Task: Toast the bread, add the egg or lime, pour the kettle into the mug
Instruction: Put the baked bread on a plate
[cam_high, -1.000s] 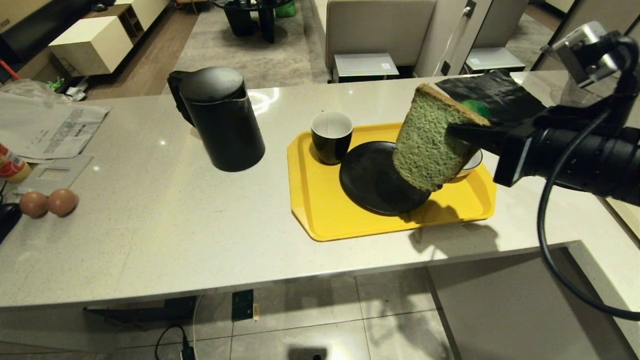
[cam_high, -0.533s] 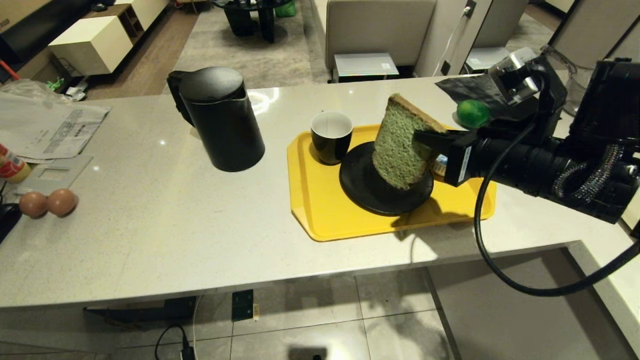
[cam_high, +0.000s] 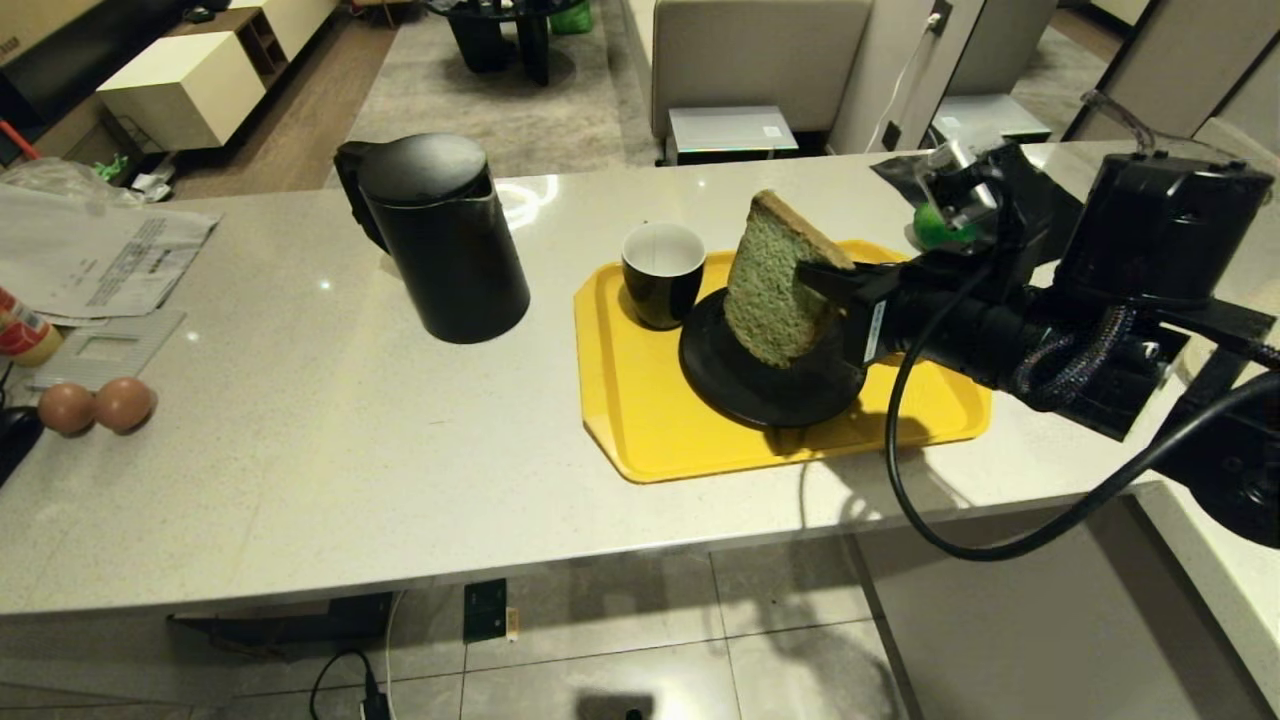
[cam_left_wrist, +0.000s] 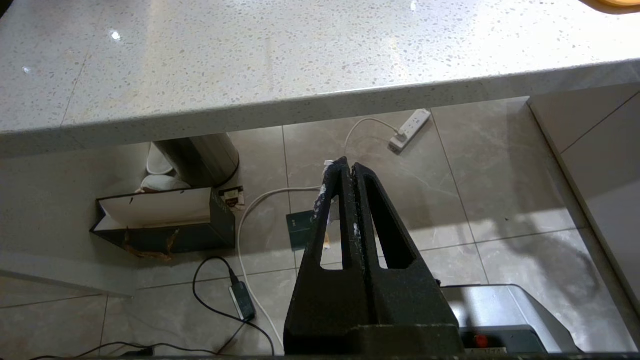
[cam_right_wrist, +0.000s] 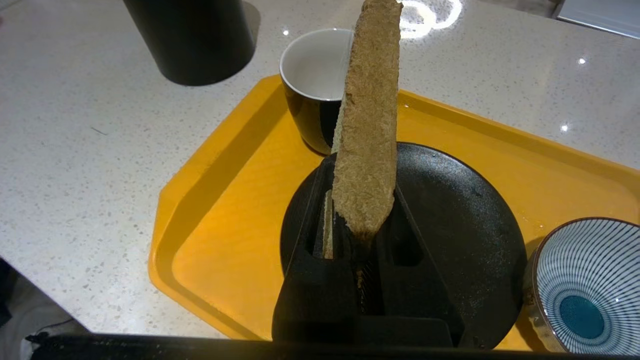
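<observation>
As seen from the head, shows the right claw (cam_high: 815, 275) clamped shut on the bread (cam_high: 770, 290), gripping one crust edge and holding the slice upright and tilted over the black plate (cam_high: 760, 395) in the middle of the yellow tray (cam_high: 640, 420). Cannot tell whether the lower corner touches the plate. From the right wrist, gives only the brown crust edge of the bread (cam_right_wrist: 367, 125) rising out of the right claw (cam_right_wrist: 362, 220), with the green face turned away.

Places the mug (cam_high: 663, 275) on the tray at 10 o'clock of the plate, just beside its rim. Places the kettle (cam_high: 445, 240) on the table (cam_high: 300, 450) at 9 o'clock of the tray, well apart from it. Leaves wide bare table from 6 to 9 o'clock of the kettle, out to two eggs (cam_high: 68, 408) (cam_high: 125, 402) touching each other near the far 9 o'clock edge. Leaves only a narrow strip between the tray's 6 o'clock rim and the table's near edge. Crowds the tray's 3 o'clock side with the right arm.

Hides part of the lime (cam_high: 935, 228) behind the wrist at 1 o'clock of the tray. Hides the striped bowl (cam_right_wrist: 585, 285) in the head view and cuts it off in the wrist view. Crops the kettle's top there too.

Shows the left claw (cam_left_wrist: 348, 172) shut and empty, parked below the table's edge over the tiled floor.
</observation>
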